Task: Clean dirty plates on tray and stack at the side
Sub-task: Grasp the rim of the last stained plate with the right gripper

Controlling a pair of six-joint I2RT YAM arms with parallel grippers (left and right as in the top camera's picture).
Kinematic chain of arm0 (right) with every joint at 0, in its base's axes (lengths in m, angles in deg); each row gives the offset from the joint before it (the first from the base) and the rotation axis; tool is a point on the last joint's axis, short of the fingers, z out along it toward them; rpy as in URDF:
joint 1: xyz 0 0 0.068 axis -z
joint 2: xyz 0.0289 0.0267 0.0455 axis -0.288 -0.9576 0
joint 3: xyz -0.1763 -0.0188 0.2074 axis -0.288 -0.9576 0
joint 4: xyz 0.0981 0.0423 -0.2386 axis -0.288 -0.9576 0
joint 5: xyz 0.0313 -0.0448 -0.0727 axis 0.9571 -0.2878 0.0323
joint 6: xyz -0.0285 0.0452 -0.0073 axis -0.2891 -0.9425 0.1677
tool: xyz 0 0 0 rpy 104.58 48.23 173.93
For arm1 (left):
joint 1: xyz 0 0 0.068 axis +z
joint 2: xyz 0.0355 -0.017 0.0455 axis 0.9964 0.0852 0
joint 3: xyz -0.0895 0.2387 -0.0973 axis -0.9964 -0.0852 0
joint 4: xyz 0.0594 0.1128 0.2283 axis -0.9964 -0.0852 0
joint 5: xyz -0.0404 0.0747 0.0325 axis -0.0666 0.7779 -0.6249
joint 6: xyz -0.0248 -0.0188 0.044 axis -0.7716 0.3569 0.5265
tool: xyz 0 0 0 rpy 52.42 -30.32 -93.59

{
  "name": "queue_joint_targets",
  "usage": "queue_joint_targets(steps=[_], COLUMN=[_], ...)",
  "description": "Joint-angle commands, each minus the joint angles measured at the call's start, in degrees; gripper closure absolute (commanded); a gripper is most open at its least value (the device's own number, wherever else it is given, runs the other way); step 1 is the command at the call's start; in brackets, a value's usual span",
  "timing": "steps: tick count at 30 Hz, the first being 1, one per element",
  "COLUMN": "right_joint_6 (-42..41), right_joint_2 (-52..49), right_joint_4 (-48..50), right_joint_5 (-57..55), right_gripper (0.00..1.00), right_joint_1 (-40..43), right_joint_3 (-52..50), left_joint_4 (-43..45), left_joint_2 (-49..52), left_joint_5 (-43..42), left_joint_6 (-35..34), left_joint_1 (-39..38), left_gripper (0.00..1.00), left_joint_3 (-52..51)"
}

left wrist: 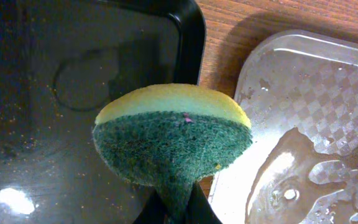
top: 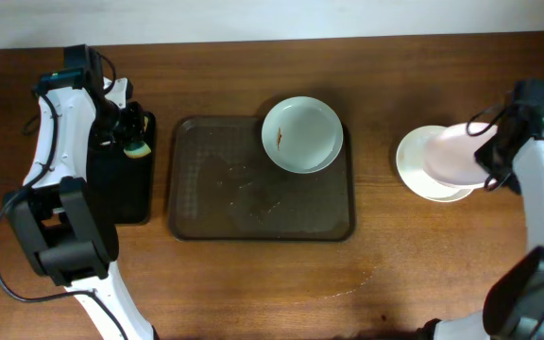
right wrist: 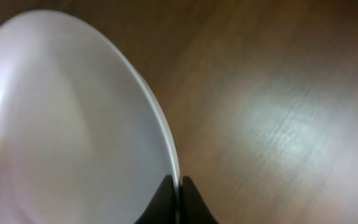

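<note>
The dark brown tray (top: 196, 208) lies mid-table; it also shows in the left wrist view (left wrist: 316, 81). One white plate (top: 302, 134) with a small orange-brown smear sits in its far right corner. A second white plate (top: 423, 179) lies on the table at the right. My right gripper (top: 487, 156) is shut on the rim of a third white plate (top: 451, 156), holding it tilted just above the second one; the right wrist view shows that plate (right wrist: 67, 124) pinched between the fingers (right wrist: 178, 202). My left gripper (left wrist: 179, 211) is shut on a yellow-green sponge (left wrist: 173, 134), also seen from overhead (top: 138, 147), over the black tray.
A smaller narrow black tray (top: 121, 184) lies at the far left, beside the brown tray. Water drops and faint smears lie on the brown tray's floor (top: 253, 194). The wooden table (top: 423, 255) runs to its front edge below.
</note>
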Motion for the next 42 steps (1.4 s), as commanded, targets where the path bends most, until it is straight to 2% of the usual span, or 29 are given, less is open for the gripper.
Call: queue_joint_targets(steps=[1,2,3,4,5,7,8,10,15,21,24,29,32,34,35,37,39,41,42], right_joint_6=[2.1,2.1,2.9,3.8,3.8,5.1,6.6,6.4,-1.5,1.3,1.8,1.8,1.8,2.5,4.8,6.0,5.7,-0.3,-3.5], right_joint_2=[-2.4,-4.3,-5.9,-6.1,-6.0,-5.8,-5.8,-5.8,-11.3,-22.6,-24.9,-26.6,-26.6,-26.6,-26.6,-26.6,-26.6,-26.6,-26.6], right_joint_4=[7.4,10.0,12.2,13.1,12.5,7.3,2.2,1.3,7.4,13.4,14.6,15.0,14.1,8.7,5.7,-0.7,-2.5,-1.3,0.5], right_joint_5=[6.3,8.7,10.7,11.6,12.4,18.6,23.0,25.1,20.3,21.8,21.9,22.7,22.7,24.6,26.9,28.1,29.6,38.7,38.5], right_gripper=[0.96,0.96,0.80,0.55,0.40,0.38,0.38,0.38,0.39,0.47,0.59,0.64,0.77,0.92,0.96,0.96,0.95,0.96,0.96], right_joint_1=[-0.2,-1.1,-2.6,-4.3,-5.4,-6.7,-9.1,-14.3,-29.5,-31.8,-31.8,-32.9,-34.7,-35.3,-35.9,-38.9,-41.7,-42.4,-43.1], right_joint_3=[-5.8,-6.7,-6.7,-6.6,-6.0,-0.7,6.8,12.5,12.6,12.6,12.6,12.6,12.6,12.6,12.6,12.6,13.5,16.0,16.0], left_joint_4=[0.0,0.1,0.0,0.1,0.1,0.0,0.0,0.0,0.0,0.0,0.0,0.0,-0.2,-0.2,-0.2,-0.2,-0.2,-0.2,-0.2], left_joint_2=[-0.7,-0.7,-0.7,-0.7,-0.7,-0.7,-0.7,-0.7,-0.7,-0.7,-0.7,-0.7,-0.7,-0.7,-0.7,-0.7,-0.7,-0.7,-0.7], left_joint_5=[0.0,0.0,0.0,0.0,0.0,0.0,0.0,0.0,1.3,1.3,1.3,1.3,1.4,1.4,1.3,1.3,1.3,1.3,1.3], left_joint_6=[-0.2,-0.2,-0.2,-0.2,-0.2,-0.2,-0.2,-0.2,-0.2,-0.2,-0.2,-0.2,-0.2,-0.2,-0.2,-0.2,-0.2,-0.2,-0.2], left_joint_1=[0.0,0.0,0.0,0.0,0.0,0.0,0.0,0.0,0.0,0.0,0.0,-0.1,-0.1,0.0,-0.1,-0.1,-0.1,-0.1,-0.1], left_gripper=[0.99,0.99,0.99,0.99,0.99,0.99,0.99,0.99,0.99,0.99,0.99,0.99,0.99,0.99,0.99,0.99,0.99,0.99,0.99], left_joint_3=[1.0,1.0,1.0,1.0,1.0,1.0,1.0,1.0,1.0,1.0,1.0,1.0,1.0,1.0,1.0,1.0,1.0,1.0,1.0])
